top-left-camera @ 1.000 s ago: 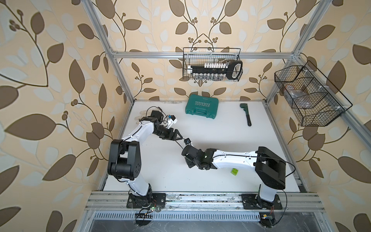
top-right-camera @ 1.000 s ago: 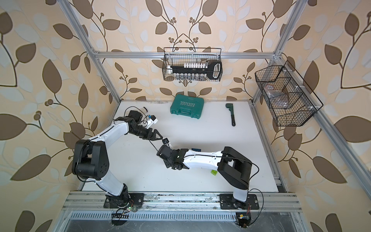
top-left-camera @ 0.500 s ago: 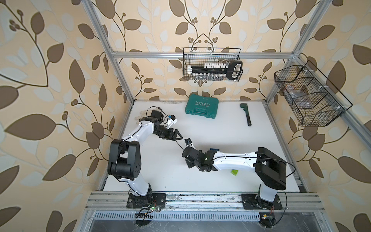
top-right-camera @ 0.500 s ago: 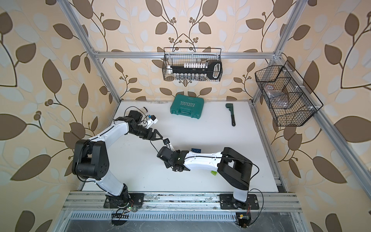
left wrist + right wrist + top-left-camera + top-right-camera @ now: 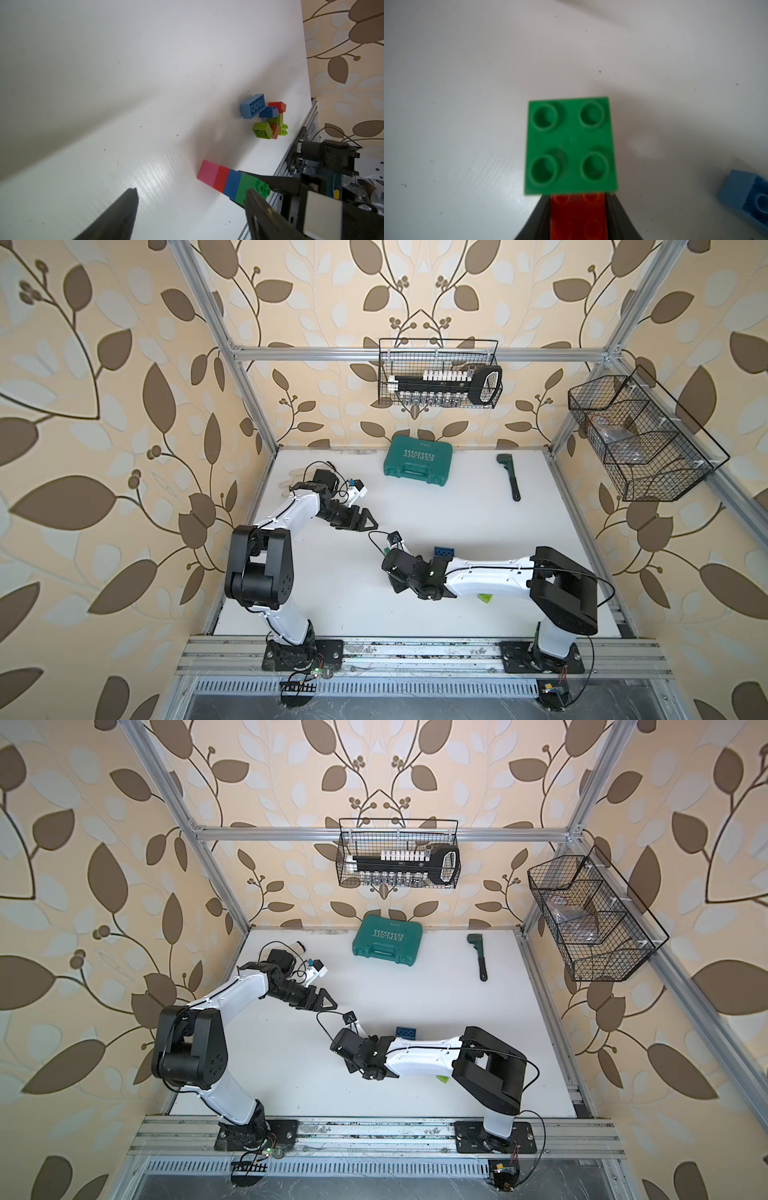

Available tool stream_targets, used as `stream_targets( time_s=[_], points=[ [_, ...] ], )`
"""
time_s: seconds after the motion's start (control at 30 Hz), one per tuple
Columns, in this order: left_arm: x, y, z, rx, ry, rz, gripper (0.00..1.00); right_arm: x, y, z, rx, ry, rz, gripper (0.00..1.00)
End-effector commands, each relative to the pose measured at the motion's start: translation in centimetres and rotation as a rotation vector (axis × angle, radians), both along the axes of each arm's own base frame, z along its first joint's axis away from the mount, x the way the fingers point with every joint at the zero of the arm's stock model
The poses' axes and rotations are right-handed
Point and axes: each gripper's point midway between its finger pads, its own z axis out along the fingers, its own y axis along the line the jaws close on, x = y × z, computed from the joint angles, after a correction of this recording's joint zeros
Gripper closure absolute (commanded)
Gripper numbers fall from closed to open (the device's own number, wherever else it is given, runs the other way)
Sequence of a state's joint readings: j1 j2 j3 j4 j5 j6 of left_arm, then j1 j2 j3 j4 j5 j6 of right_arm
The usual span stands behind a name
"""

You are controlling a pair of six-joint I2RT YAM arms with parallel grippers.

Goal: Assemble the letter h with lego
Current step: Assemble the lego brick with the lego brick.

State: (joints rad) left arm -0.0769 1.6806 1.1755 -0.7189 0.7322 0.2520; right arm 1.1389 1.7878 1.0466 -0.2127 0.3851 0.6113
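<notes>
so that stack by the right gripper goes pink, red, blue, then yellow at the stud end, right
No, the last brick is green, not yellow. The left wrist view shows the stack by the right gripper going pink, red, blue, green.

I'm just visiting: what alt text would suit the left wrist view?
A pink, red, blue and green brick stack on a white table, the right gripper flanking its green end; loose bricks lie beyond.

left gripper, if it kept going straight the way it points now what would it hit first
Probably the pink end of the brick stack, just ahead of the left gripper; its jaws are open, depth unclear.
</notes>
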Motion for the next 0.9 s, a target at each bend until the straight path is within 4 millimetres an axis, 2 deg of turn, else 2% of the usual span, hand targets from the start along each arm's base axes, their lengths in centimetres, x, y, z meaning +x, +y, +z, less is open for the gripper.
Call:
stream_targets(
  time_s=[0.0, 0.13, 0.33, 0.5, 0.67, 0.87],
  points=[
    [0.4, 0.3, 0.2, -0.01, -0.008, 0.009, 0.17, -0.6, -0.1, -0.8, -0.017, 0.017, 0.014, 0.63],
    [0.4, 0.2, 0.2, -0.012, -0.006, 0.009, 0.17, -0.6, 0.0, 0.1, -0.003, 0.006, 0.018, 0.58],
    [0.4, -0.2, 0.6, -0.029, -0.008, -0.006, 0.17, -0.7, 0.2, 2.8, 0.028, -0.01, 0.04, 0.52],
    [-0.2, -1.7, 0.7, -0.021, -0.005, -0.052, 0.16, -1.8, -0.2, 4.4, 0.044, 0.012, 0.099, 0.48],
    [-1.4, -4.0, 0.5, 0.004, -0.003, -0.139, 0.14, -2.0, -1.2, 4.5, 0.041, 0.074, 0.163, 0.47],
    [-2.0, -5.8, -0.2, 0.019, 0.025, -0.18, 0.13, -1.2, -1.1, 4.1, 0.036, 0.114, 0.171, 0.5]
  ],
)
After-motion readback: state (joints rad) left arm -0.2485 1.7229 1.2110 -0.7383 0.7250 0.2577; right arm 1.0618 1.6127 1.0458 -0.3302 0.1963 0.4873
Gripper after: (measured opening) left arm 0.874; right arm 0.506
